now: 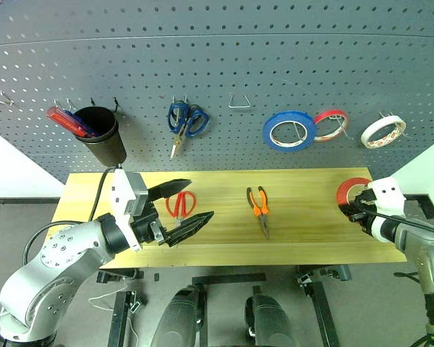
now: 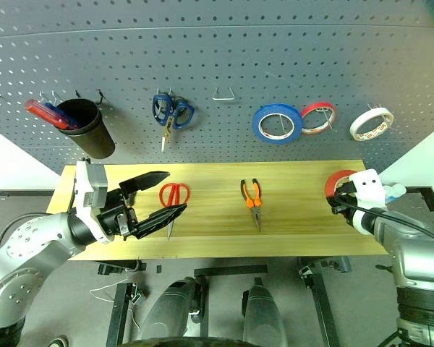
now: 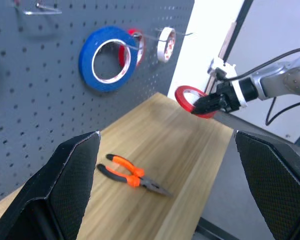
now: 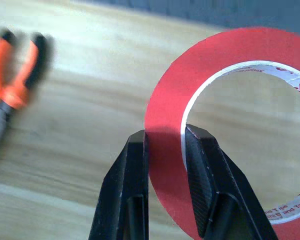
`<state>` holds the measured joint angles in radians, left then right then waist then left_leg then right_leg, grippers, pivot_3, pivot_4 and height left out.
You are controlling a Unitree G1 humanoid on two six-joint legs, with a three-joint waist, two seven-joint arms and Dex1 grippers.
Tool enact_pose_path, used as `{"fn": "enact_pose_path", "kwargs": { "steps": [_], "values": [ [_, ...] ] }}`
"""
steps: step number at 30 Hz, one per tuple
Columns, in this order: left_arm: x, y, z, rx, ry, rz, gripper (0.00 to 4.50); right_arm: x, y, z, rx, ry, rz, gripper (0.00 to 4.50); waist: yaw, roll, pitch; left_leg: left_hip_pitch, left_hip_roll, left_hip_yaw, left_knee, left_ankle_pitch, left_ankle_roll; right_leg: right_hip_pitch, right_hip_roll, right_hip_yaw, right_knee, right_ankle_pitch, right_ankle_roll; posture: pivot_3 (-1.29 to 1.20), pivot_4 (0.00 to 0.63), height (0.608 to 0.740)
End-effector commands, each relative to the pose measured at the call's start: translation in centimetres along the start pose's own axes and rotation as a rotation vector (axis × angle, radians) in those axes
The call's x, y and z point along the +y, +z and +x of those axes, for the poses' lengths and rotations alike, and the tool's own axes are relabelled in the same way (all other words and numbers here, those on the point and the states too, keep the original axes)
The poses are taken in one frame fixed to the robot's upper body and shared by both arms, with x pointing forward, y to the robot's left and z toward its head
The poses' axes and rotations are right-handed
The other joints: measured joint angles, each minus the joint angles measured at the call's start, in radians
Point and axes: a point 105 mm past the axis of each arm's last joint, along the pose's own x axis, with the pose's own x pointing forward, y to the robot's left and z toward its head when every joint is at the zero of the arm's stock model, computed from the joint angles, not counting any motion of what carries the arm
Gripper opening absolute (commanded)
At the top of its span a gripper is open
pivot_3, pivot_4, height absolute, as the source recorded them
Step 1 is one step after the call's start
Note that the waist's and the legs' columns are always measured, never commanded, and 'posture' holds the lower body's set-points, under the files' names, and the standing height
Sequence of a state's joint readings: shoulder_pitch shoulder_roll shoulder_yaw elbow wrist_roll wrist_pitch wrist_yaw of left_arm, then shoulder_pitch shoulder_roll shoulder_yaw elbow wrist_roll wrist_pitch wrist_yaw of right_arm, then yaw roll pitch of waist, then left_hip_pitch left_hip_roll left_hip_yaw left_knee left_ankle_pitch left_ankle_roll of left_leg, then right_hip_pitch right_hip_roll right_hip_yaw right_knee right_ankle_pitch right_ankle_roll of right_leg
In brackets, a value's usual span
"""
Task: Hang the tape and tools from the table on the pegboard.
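- The pegboard [image 1: 217,65] fills the back; its edges are cut off.
- The table [image 1: 304,224] is light wood and stands before the pegboard.
- The left gripper [image 1: 181,210] hangs over the table's left side, its fingers spread wide, partly covering the red-handled scissors [image 1: 181,204].
- The small pliers [image 1: 259,206] lie mid-table.
- The right gripper [image 4: 165,145] pinches the wall of the red tape [image 4: 225,75] above the table's right end; its fingers hide part of the roll.
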<state>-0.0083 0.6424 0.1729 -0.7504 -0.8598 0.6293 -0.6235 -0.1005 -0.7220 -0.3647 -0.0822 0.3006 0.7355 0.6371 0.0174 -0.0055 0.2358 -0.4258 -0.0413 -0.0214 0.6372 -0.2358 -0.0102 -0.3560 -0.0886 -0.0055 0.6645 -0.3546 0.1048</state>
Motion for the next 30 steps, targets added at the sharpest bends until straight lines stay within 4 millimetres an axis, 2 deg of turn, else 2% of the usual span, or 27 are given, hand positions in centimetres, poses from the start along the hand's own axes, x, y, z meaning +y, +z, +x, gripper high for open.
{"fn": "enact_pose_path", "kwargs": {
  "steps": [1,13,20,26,30],
  "values": [
    [-0.3,0.9,-0.2,-0.018,-0.008,0.034,4.50,-0.9,1.9,-1.4,-0.094,0.012,-0.021,0.69,0.001,0.000,-0.003,0.000,0.000,0.000,0.001,0.000,0.000,0.000,0.000,0.000,0.000,0.000,0.000,0.12,0.136,0.740],
    [1.2,3.7,-0.3,-0.142,0.028,0.032,4.50,-1.4,3.0,-2.6,-0.177,0.038,-0.010,0.69,0.028,0.002,-0.026,0.000,0.002,-0.002,0.010,0.000,0.000,0.002,0.002,0.001,0.006,0.000,0.000,0.13,0.116,0.740],
    [1.1,3.3,-0.5,-0.171,0.041,0.028,4.50,-2.3,4.4,-2.8,-0.248,0.023,-0.011,0.69,0.024,0.004,-0.037,0.000,0.001,-0.002,0.010,0.000,0.001,0.002,0.002,0.001,0.006,0.001,0.000,0.12,0.112,0.740],
    [1.3,2.8,-0.6,-0.201,0.079,0.041,4.50,-2.6,6.9,-3.4,-0.398,0.005,-0.007,0.69,0.025,0.006,-0.041,0.000,0.001,-0.001,0.010,0.000,0.001,0.003,0.002,0.001,0.007,0.001,0.000,0.12,0.112,0.740],
    [1.4,2.6,-0.5,-0.220,0.093,0.048,4.50,-2.0,7.8,-3.4,-0.456,0.015,-0.008,0.69,0.026,0.004,-0.044,0.000,0.001,-0.001,0.011,0.000,0.001,0.003,0.002,0.001,0.007,0.001,0.000,0.12,0.111,0.740]
  ]
}}
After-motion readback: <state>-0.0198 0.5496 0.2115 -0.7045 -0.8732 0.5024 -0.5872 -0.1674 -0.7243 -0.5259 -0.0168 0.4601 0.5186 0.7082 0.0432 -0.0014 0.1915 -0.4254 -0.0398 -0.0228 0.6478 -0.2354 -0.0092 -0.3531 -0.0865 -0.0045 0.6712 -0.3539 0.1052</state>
